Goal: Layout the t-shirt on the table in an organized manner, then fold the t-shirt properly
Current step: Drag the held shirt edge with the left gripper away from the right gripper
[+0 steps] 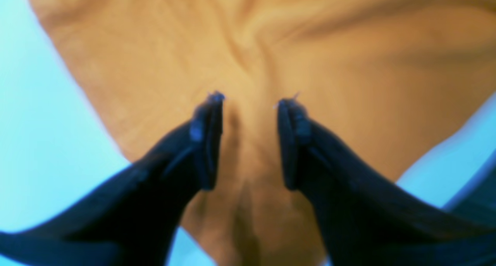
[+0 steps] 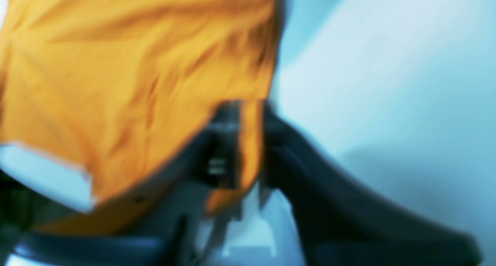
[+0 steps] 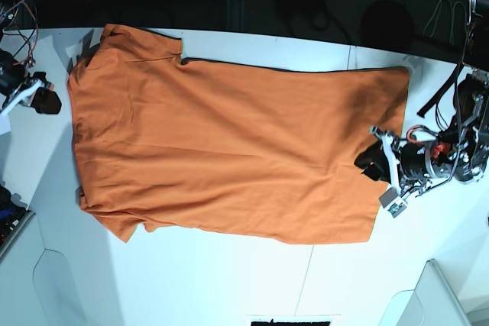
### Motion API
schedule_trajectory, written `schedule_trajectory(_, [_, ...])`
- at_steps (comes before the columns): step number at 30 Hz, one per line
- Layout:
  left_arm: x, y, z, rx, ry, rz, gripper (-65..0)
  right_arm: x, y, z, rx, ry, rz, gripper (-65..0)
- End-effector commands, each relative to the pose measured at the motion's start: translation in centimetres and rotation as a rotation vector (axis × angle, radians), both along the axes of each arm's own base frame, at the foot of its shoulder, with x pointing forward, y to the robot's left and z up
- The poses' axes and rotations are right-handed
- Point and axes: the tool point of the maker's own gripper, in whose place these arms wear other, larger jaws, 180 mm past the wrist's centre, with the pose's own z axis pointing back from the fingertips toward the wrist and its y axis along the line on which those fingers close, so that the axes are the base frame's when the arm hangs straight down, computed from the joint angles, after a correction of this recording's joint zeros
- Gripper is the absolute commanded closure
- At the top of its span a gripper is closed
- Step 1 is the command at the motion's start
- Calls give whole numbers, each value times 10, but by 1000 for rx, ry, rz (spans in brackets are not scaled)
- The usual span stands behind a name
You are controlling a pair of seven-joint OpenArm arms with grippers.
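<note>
The orange t-shirt (image 3: 229,150) lies spread flat on the white table (image 3: 229,288), collar end at the left, hem at the right. My left gripper (image 3: 372,163) sits at the hem's edge. In its wrist view the left gripper (image 1: 251,99) is open, fingers apart astride a low ridge of t-shirt (image 1: 155,64) cloth. My right gripper (image 3: 48,101) is just left of the shirt's shoulder edge. The blurred right wrist view shows the right gripper (image 2: 250,105) with fingers parted and a strip of t-shirt (image 2: 97,64) showing between them.
A thin dark seam (image 3: 306,272) runs front to back across the table. Black cables (image 3: 451,89) and the arm's base crowd the right edge. Dark equipment lines the far side. Grey panels sit at the front left (image 3: 23,265) and front right (image 3: 435,295) corners.
</note>
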Motion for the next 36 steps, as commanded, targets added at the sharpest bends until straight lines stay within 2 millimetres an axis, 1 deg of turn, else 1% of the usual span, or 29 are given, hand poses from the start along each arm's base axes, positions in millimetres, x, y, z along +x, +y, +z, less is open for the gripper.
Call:
schedule_trajectory(1, [5,7,18,-28,-39,11,-325,-4,-3,13,-24,-38,30,-194])
schedule_trajectory(2, [-1,11,17,-51,-24,32,-349,-15,1,11,-31,-23,47,-212])
schedule_trajectory(3, [-8,15,14,-72,-10,48,-357,-25,4,9,-39,-6,61,-215])
schedule_trajectory(6, [-29,24,5,-126,25,83,-357,-51,10,0,-47,48,82,-215])
schedule_trajectory(8, [-41,29,-1,-154,44,110,-357,-65,12,-7,-38,82,85,-216])
schedule_trajectory(10, [-50,36,-5,-171,53,146,-357,-73,14,-11,-27,101,88,-250])
schedule_trajectory(12, [-57,40,-9,-181,61,174,-358,-75,20,-13,-13,102,99,-300])
schedule_trajectory(13, [-61,41,-11,-186,66,183,-360,-76,24,-15,-5,102,103,-314])
schedule_trajectory(17, [-73,40,-24,-200,98,208,-426,-79,45,-24,46,107,108,-317])
schedule_trajectory(19, [-75,39,-30,-197,105,216,-426,-80,57,-31,58,115,116,-317])
schedule_trajectory(22, [-76,44,-38,-185,110,236,-426,-82,71,-41,51,130,133,-317])
schedule_trajectory(26, [-82,52,-51,-150,141,256,-426,-82,86,-45,80,130,148,-316])
schedule_trajectory(28, [-82,55,-51,-137,140,258,-426,-81,90,-45,87,126,153,-316])
schedule_trajectory(31, [-78,61,-44,-137,121,271,-426,-82,91,-46,85,129,157,-316])
schedule_trajectory(36, [-65,79,-19,-204,49,349,-425,-83,90,-47,74,136,158,-316])
